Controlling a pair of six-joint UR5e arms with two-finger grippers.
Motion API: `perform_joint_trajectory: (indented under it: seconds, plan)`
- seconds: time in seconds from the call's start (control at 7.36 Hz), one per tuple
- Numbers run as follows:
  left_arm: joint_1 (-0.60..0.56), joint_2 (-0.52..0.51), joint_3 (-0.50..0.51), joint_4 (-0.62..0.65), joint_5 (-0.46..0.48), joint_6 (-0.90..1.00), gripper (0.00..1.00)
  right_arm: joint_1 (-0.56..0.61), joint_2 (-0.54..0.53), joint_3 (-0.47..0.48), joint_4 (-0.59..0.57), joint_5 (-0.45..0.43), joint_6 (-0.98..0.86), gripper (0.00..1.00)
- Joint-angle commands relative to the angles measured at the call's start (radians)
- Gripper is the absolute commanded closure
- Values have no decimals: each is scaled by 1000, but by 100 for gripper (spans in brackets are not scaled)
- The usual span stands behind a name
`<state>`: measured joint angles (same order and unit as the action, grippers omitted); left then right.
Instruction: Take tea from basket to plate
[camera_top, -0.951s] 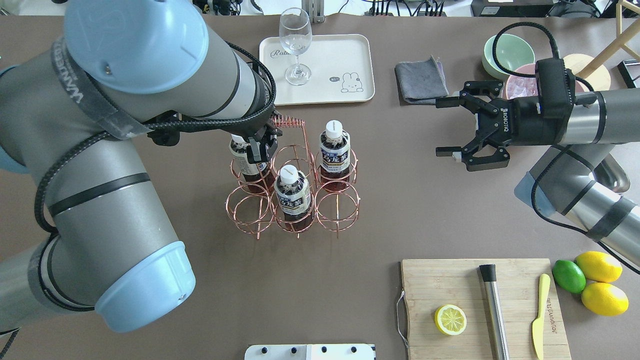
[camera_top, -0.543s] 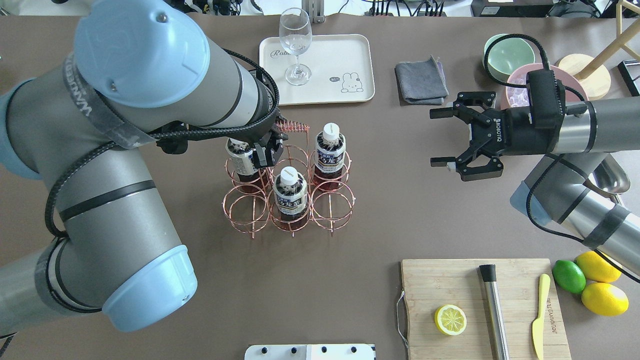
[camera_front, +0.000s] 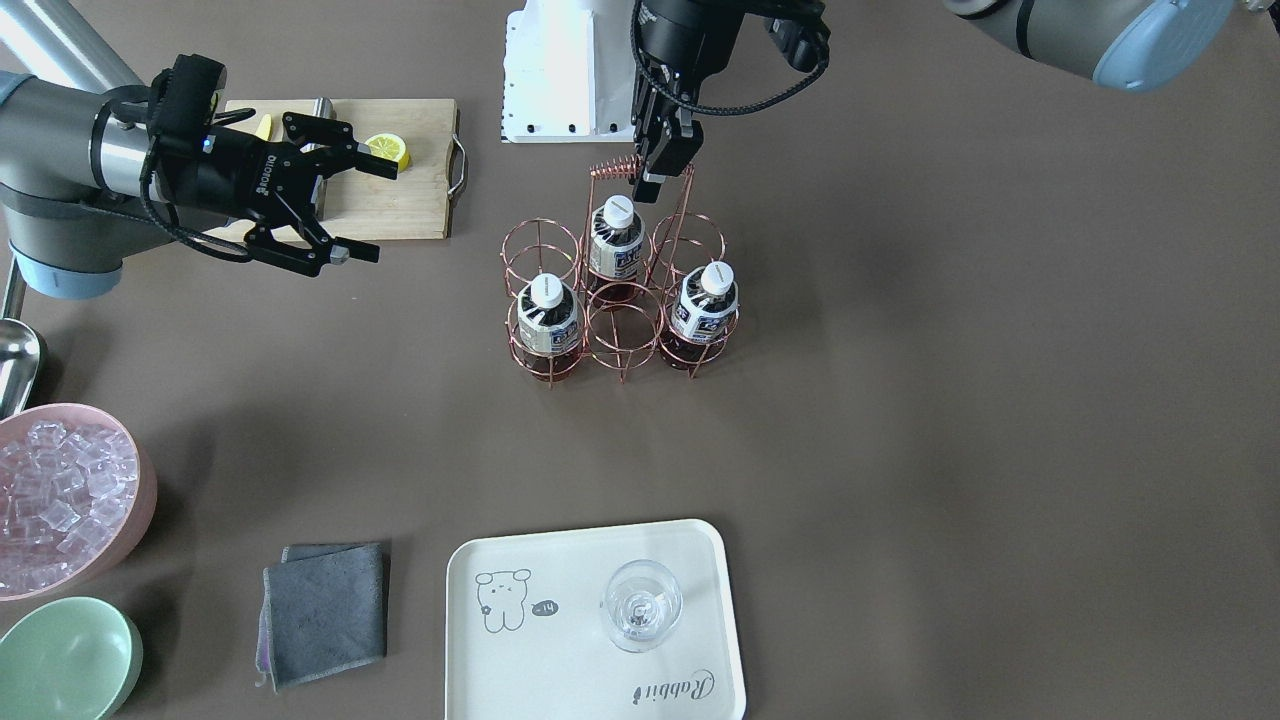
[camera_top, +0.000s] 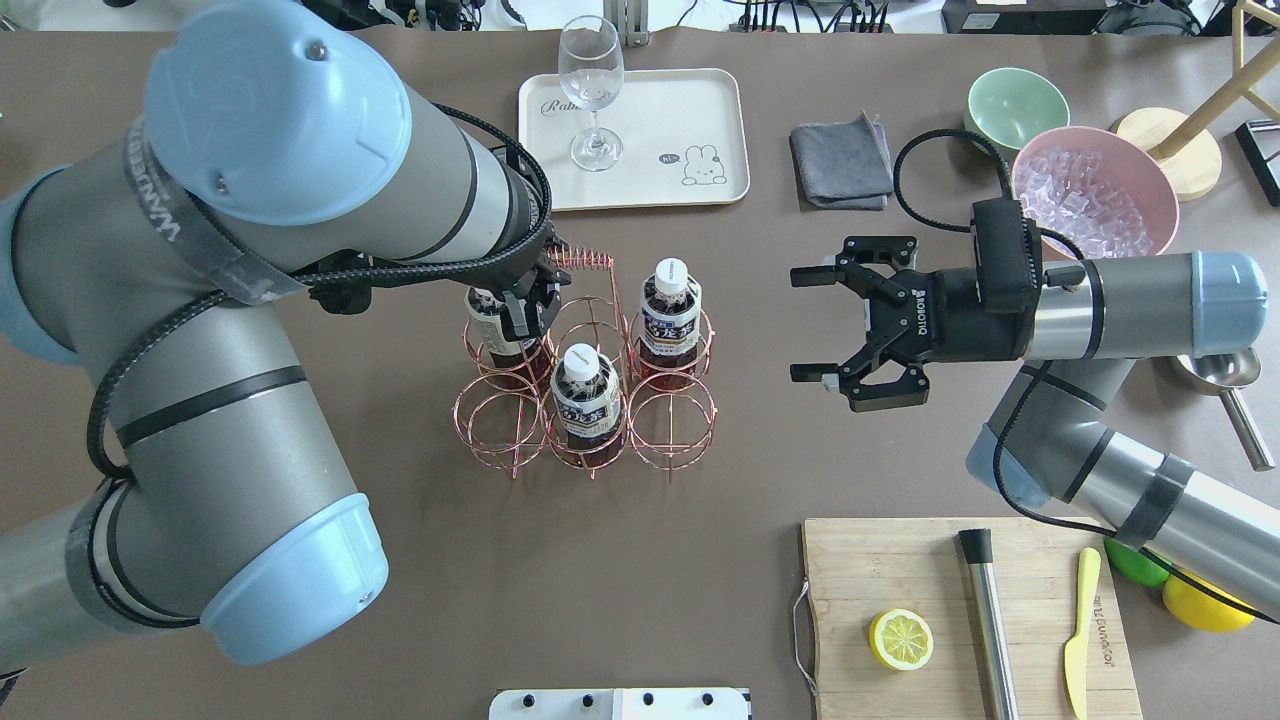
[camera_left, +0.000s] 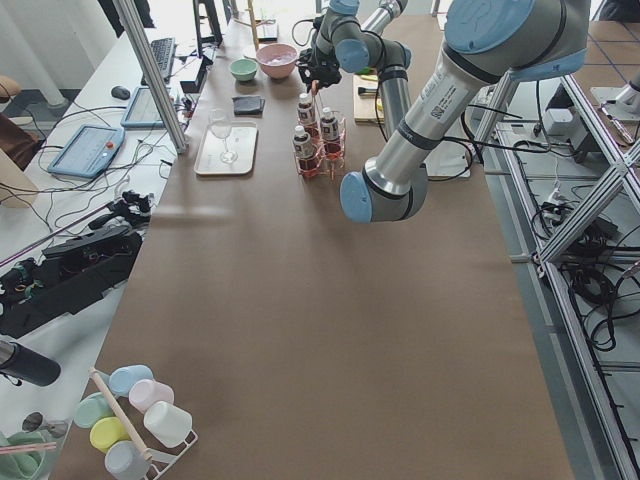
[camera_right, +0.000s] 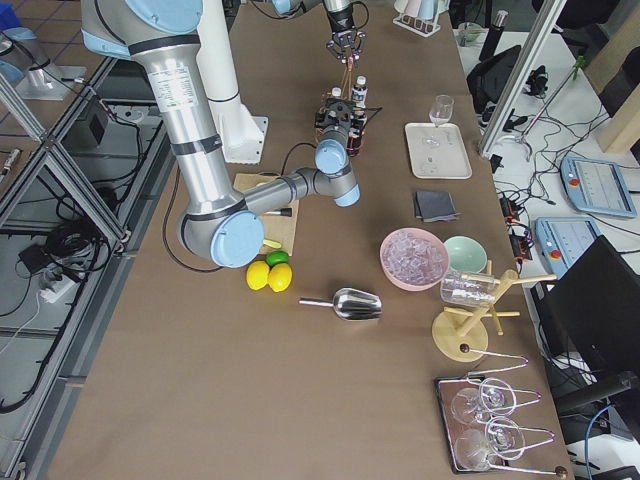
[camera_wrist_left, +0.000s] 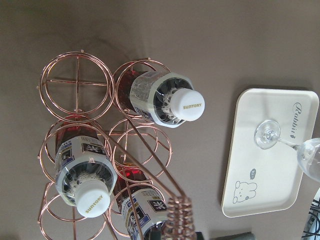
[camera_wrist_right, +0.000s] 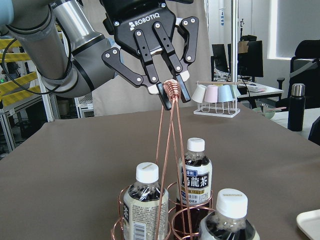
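The copper wire basket (camera_top: 672, 440) hangs just above mid-table with three tea bottles in it (camera_top: 672, 310) (camera_top: 585, 385) (camera_top: 492, 325); the last is partly hidden under my left wrist. My left gripper (camera_top: 535, 290) is shut on the basket's coiled handle (camera_wrist_right: 171, 92), above the bottles (camera_front: 612, 240). My right gripper (camera_top: 815, 325) is open and empty, level with the basket and apart from it on its right. The cream plate (camera_top: 690, 110) with the rabbit drawing lies beyond the basket and also shows in the front view (camera_front: 560, 650).
A wine glass (camera_top: 592, 90) stands on the plate's left part. A grey cloth (camera_top: 842, 160), a green bowl (camera_top: 1015, 100) and a pink bowl of ice (camera_top: 1095, 190) lie far right. A cutting board (camera_top: 960, 600) with a lemon half, muddler and knife lies near right.
My right gripper has moved left toward the basket and a little nearer, still open. The basket has shifted slightly with my left gripper, which stays shut on the handle.
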<state>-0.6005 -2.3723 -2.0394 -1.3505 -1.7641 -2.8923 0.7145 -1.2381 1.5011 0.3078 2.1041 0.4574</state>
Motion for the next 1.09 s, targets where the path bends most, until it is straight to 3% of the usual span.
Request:
perform_joint_trajectory:
  seconds: [0.0, 0.68, 0.95]
  plan:
    - [1, -4, 2, -1, 2, -19, 100, -24, 67, -53, -3, -47, -20, 1]
    - [1, -7, 1, 1, 3, -21, 100, 23, 218, -253, -10, -134, -74, 1]
    - [1, -8, 1, 2, 3, -25, 100, -62, 241, -269, -12, -200, -74, 1]
